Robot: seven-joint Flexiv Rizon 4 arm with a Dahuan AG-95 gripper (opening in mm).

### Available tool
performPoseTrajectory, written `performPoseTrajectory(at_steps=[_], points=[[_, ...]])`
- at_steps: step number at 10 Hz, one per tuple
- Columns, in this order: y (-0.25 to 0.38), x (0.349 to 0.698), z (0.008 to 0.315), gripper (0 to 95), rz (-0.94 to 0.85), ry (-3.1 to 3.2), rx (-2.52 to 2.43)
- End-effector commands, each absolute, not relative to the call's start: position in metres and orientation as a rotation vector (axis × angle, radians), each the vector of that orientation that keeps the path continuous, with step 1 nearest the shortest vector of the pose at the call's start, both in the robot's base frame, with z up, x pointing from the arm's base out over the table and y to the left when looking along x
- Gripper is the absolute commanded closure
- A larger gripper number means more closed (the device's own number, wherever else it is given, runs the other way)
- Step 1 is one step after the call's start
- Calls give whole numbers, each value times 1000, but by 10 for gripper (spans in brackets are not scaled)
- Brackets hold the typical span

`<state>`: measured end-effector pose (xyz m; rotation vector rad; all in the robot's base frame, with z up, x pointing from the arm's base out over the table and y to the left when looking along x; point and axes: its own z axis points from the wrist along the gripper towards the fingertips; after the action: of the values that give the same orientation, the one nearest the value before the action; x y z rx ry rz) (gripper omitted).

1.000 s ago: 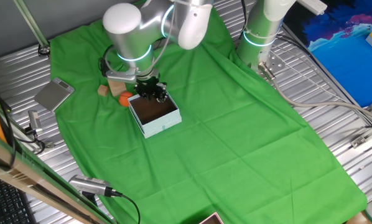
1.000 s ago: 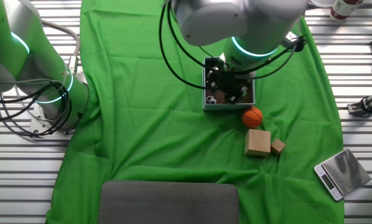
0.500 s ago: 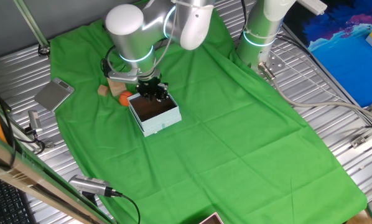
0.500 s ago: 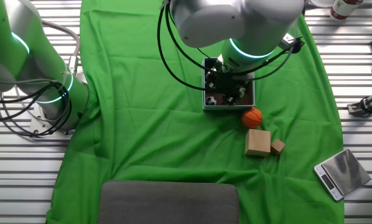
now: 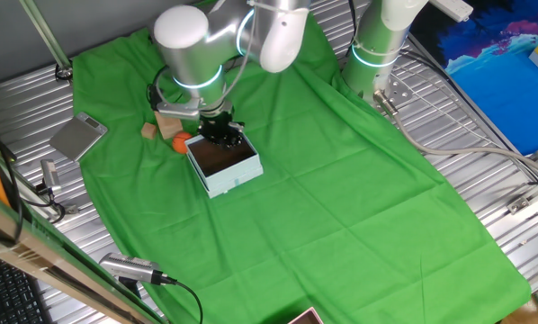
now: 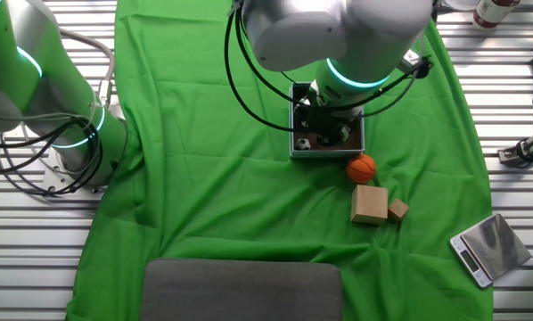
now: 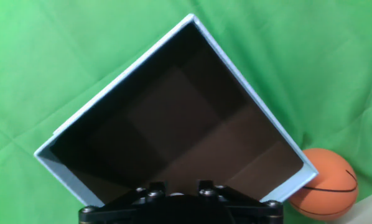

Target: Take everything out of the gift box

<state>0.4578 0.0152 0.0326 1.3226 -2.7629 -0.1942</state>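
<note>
The gift box (image 5: pixel 224 166) stands on the green cloth; its dark brown inside fills the hand view (image 7: pixel 173 118). My gripper (image 6: pixel 323 125) reaches down into the box (image 6: pixel 295 153). The black-and-white soccer ball (image 6: pixel 301 141) lies in the box's near-left corner, right beside the fingers. In the hand view only the fingertips (image 7: pixel 150 190) show at the bottom edge, with something pale between them. The orange basketball (image 6: pixel 362 167) lies on the cloth outside the box, also in the hand view (image 7: pixel 323 190). A tan wooden block (image 6: pixel 369 203) and a smaller one (image 6: pixel 397 210) lie beyond it.
A flat grey scale (image 6: pixel 487 249) sits on the metal table beside the cloth. A second robot base (image 5: pixel 377 45) stands at the cloth's far edge. A grey pad (image 6: pixel 242 290) lies at the cloth's near edge.
The arm has shifted slightly over the box. The soccer ball, basketball and blocks have not moved.
</note>
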Motion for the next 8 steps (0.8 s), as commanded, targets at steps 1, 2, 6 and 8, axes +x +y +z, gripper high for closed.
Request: performPoseTrajectory(at_steps=[1, 2, 6, 8], points=[[16, 457, 36, 950, -334, -2779, 1261], [20, 457, 44, 950, -324, -2779, 1231], [31, 459, 66, 950, -196, -2764, 1225], [36, 463, 77, 950, -179, -2763, 1205]])
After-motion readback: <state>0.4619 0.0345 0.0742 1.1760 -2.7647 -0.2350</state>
